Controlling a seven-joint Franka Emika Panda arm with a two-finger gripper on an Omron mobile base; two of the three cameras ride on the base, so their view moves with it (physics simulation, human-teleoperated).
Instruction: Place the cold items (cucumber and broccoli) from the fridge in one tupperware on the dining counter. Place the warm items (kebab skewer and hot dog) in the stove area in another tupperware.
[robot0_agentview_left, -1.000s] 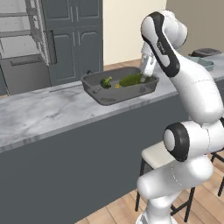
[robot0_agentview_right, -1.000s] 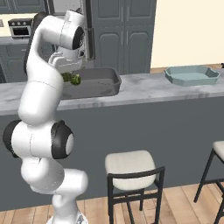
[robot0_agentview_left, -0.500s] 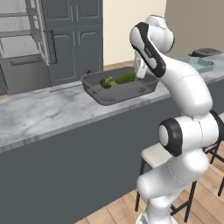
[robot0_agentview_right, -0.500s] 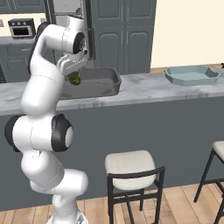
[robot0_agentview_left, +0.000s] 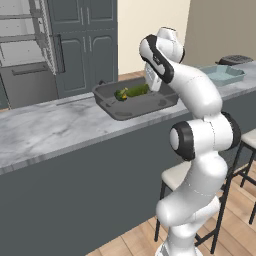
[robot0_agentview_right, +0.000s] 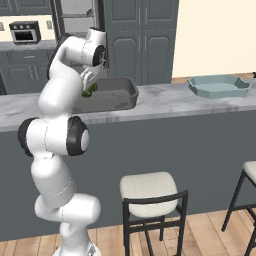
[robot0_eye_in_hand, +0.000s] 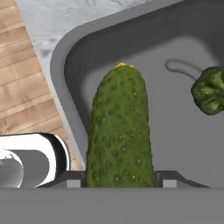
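Cucumber clamped in the gripper, hanging over the grey tupperware

The gripper (robot0_eye_in_hand: 119, 179) has its two fingertips pressed against the sides of the cucumber (robot0_eye_in_hand: 119, 131), which runs straight out from between them — gripped near one end, likely so the long body can be lowered lengthwise into the container. Just beyond the cucumber's far tip lies the floor of the grey tupperware (robot0_eye_in_hand: 65, 57), whose rim curves round to the hand view's left. Off to the right of the gripper, a little farther in, the broccoli (robot0_eye_in_hand: 211, 89) already rests on that same floor — the cold pair seems to be gathering in one container. Well beyond, along the counter (robot0_agentview_right: 165, 102), the pale blue tupperware (robot0_agentview_right: 219, 85) sits apart, presumably kept for the warm items.
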